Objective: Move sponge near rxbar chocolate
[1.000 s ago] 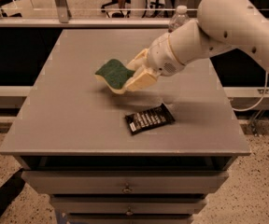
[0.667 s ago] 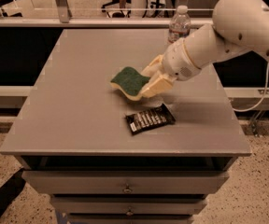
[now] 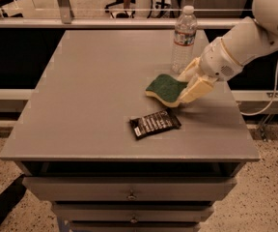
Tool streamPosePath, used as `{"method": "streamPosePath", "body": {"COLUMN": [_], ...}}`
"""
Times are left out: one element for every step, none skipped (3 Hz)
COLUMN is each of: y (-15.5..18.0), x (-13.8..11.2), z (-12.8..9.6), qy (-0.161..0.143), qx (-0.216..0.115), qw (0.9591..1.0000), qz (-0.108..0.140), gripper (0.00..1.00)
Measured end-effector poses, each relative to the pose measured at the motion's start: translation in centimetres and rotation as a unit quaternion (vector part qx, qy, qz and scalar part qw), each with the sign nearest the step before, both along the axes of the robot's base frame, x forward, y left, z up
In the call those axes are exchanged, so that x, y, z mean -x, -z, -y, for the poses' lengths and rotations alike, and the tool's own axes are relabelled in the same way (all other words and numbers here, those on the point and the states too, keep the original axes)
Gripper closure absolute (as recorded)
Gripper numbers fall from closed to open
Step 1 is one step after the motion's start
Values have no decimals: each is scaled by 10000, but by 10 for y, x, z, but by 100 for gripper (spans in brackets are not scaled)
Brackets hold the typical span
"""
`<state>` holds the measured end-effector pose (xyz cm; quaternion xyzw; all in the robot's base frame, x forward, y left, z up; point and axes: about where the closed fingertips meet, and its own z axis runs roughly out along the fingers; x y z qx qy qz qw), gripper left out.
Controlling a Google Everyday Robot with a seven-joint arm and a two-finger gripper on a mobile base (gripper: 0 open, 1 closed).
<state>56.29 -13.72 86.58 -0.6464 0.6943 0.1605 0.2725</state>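
The sponge (image 3: 165,88), dark green on top with a pale yellow base, is tilted low over the grey table (image 3: 95,105) right of centre. My gripper (image 3: 189,87) is shut on its right end, cream fingers (image 3: 197,89) on either side, with the white arm reaching in from the upper right. The rxbar chocolate (image 3: 154,123), a dark wrapper with white lettering, lies flat just in front of and slightly left of the sponge, a short gap apart.
A clear water bottle (image 3: 184,37) with a white cap stands upright at the back right, just behind the gripper. The table's right edge is close to the arm. Drawers sit below the front edge.
The gripper has carried the sponge to the right and slightly down, from left of centre to just behind the bar. The water bottle, hidden by the arm before, now shows.
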Motion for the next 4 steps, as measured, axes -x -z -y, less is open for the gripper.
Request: {"method": "streamPosePath", "body": {"y": [-6,-12,-13,-9], "x": [6,12,16,19], "z": [32,55,70,73], "qy": [-33,-128,-168,-199], "qx": [331,628,794,824], "qw": [9994,9977,9963,9959], "qz": [-130,-221,-271,-309], "gripper": [86,64,39,17]}}
